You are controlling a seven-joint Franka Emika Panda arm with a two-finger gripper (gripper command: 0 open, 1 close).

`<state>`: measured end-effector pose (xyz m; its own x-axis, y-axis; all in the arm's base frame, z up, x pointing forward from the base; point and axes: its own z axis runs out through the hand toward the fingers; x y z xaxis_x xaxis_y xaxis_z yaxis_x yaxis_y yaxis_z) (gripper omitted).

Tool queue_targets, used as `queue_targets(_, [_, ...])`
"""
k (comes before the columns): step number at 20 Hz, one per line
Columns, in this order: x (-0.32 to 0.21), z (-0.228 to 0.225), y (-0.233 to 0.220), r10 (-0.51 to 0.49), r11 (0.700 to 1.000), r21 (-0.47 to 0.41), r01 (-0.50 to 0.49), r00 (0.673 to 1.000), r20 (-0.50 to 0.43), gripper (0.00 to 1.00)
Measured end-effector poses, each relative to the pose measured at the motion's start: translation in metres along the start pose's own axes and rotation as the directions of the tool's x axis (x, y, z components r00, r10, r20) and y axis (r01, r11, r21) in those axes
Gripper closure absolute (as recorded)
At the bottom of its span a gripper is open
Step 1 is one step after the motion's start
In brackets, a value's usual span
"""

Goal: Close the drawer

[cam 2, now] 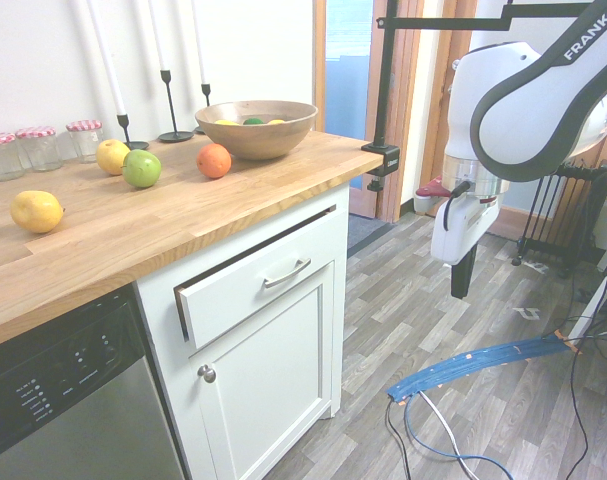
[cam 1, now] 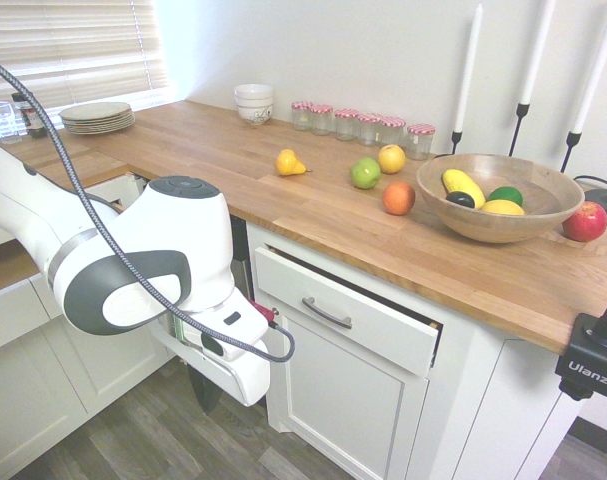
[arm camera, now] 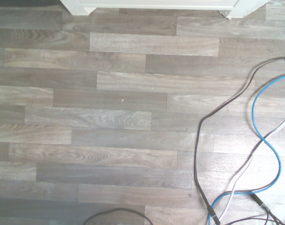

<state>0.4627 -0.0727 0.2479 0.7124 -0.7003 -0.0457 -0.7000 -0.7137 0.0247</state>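
Note:
The drawer (cam 1: 368, 325) has a white panelled front and a curved silver bar handle (cam 1: 326, 313). It stands pulled out a short way under the wooden countertop, with a dark gap along its top edge. The second exterior view shows the same drawer (cam 2: 238, 295) ajar, its handle (cam 2: 286, 272) facing the room. My gripper (cam 2: 463, 290) hangs over the floor, pointing down, well away from the drawer front and roughly level with its top edge. Its dark fingers look pressed together with nothing between them. In the first exterior view the gripper (cam 1: 205, 400) sits left of the drawer.
A wooden countertop (cam 1: 283, 205) carries a bowl of fruit (cam 1: 498, 195), loose fruit, jars and candlesticks. A white cabinet door (cam 2: 273, 390) is under the drawer, a dishwasher (cam 2: 63, 400) beside it. Wood-look floor (arm camera: 123, 122) with loose cables (arm camera: 236, 140) lies below the gripper.

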Motion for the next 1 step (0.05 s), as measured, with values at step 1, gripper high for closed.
queue_targets(1, [-0.0002, 0.0000, -0.0003, -0.001, 1.000, 0.000, 0.001, 1.000, 0.000, 0.00])
